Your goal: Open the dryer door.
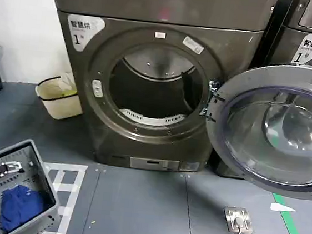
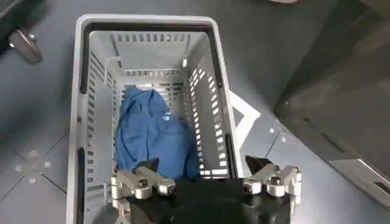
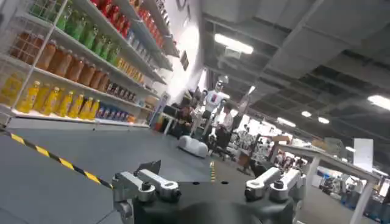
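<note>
Dryer door point(image 1: 278, 127) already swung wide open, hinged at the right edge of the drum opening point(image 1: 154, 89), inner face w/ clear bowl turned to the room. It lies fwd and to the right of the robot, so right arm looks nearer.

Left gripper point(image 2: 206, 182) hangs over the grey basket point(image 2: 210, 79) w/ blue cloth point(image 2: 152, 134), at floor's near-left corner; fingers spread, holding nothing.

Right gripper point(image 3: 207, 185) fingers apart too, empty, aimed away at shelves point(image 3: 73, 55).

Task looks done; no pull needed.
</note>
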Action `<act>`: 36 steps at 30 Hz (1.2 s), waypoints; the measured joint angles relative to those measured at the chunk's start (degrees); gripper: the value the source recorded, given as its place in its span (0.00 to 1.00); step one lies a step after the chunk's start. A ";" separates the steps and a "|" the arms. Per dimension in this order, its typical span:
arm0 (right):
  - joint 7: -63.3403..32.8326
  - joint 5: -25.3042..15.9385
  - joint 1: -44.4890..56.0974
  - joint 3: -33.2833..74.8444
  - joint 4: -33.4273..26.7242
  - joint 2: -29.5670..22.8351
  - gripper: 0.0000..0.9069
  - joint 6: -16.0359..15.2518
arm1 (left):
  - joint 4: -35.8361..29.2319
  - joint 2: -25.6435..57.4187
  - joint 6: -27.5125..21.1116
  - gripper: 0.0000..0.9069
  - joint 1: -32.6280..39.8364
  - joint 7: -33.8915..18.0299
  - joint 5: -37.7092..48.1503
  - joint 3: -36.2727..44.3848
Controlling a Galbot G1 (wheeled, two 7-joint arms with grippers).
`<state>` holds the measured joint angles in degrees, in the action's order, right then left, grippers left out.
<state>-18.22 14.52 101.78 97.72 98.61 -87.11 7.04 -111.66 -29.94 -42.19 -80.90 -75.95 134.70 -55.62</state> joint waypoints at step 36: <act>0.37 -0.26 0.26 -0.16 0.44 -0.42 1.00 -0.07 | 3.97 -0.43 0.00 1.00 1.27 -1.39 3.57 2.21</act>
<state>-17.85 14.26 102.04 97.56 99.05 -87.52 6.97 -107.68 -30.37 -42.19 -79.63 -77.33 138.28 -53.42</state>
